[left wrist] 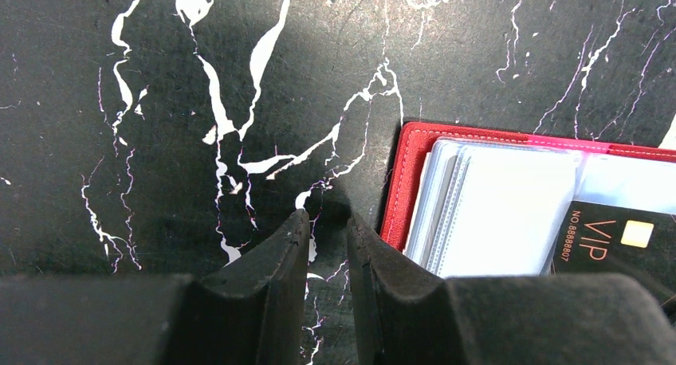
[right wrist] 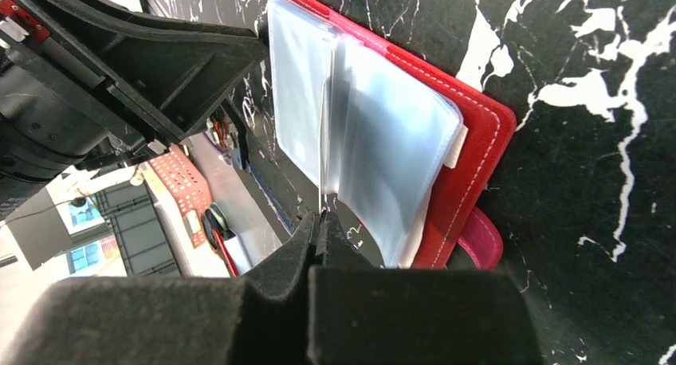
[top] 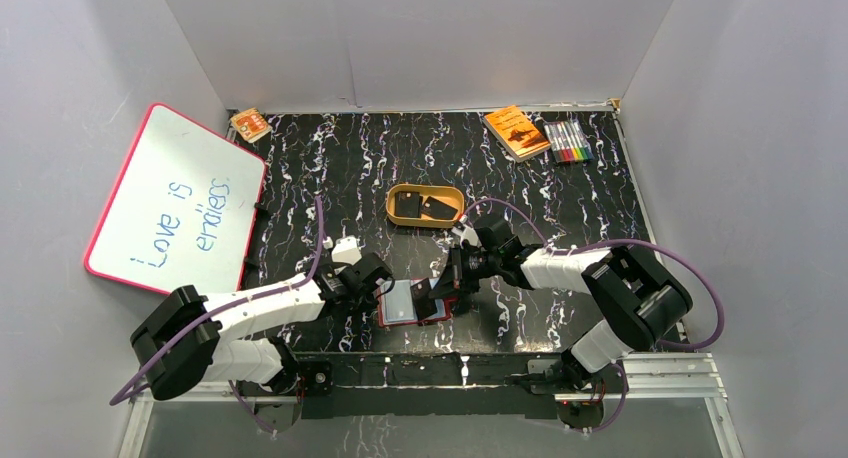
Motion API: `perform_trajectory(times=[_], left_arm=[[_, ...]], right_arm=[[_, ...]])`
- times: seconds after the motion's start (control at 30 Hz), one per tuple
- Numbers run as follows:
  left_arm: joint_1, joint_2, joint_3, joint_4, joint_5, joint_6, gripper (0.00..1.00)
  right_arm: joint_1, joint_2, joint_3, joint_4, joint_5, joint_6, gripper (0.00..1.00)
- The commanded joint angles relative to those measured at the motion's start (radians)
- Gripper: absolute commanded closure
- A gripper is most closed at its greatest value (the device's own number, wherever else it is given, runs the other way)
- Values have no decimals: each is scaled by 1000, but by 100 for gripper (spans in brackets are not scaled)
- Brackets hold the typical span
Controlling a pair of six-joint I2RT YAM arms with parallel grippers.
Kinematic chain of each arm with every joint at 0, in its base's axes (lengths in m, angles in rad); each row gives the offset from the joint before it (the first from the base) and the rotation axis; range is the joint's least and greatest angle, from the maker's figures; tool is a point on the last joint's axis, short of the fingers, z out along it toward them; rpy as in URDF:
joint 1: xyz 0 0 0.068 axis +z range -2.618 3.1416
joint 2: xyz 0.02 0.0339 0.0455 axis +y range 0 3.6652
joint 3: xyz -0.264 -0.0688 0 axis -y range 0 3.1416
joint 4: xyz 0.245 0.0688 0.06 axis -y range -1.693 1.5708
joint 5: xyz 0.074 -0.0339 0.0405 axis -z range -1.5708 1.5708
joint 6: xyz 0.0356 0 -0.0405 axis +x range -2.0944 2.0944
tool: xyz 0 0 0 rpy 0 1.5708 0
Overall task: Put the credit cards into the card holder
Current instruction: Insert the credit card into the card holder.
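Observation:
The red card holder [top: 400, 305] lies open on the mat near the front edge, its clear pockets up. It also shows in the left wrist view [left wrist: 408, 174] and the right wrist view [right wrist: 474, 142]. My right gripper [top: 447, 285] [right wrist: 323, 215] is shut on a black credit card [top: 428, 300], seen edge-on [right wrist: 322, 158] between the clear pockets and marked VIP [left wrist: 614, 241]. My left gripper [top: 378, 290] [left wrist: 327, 219] is empty, its jaws a narrow gap apart, low over the mat at the holder's left edge. Two more black cards [top: 407, 206] [top: 440, 209] lie in the tan dish.
The tan oval dish [top: 393, 193] stands behind the holder at mid-table. A whiteboard [top: 175, 203] leans at the left. An orange booklet [top: 517, 131] and markers [top: 567, 140] lie at the back right, a small orange item [top: 250, 125] at the back left.

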Motion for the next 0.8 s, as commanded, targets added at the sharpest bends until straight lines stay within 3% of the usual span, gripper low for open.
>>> perform_trajectory(times=[0.0,0.77], left_arm=[[6,24,-20,-24,22,-7,78],[6,27,-38,-3,51,-11,79]], right_arm=[[-1,-31,0,60,-27,9,100],[-2,57,-7,113,-34,19,100]])
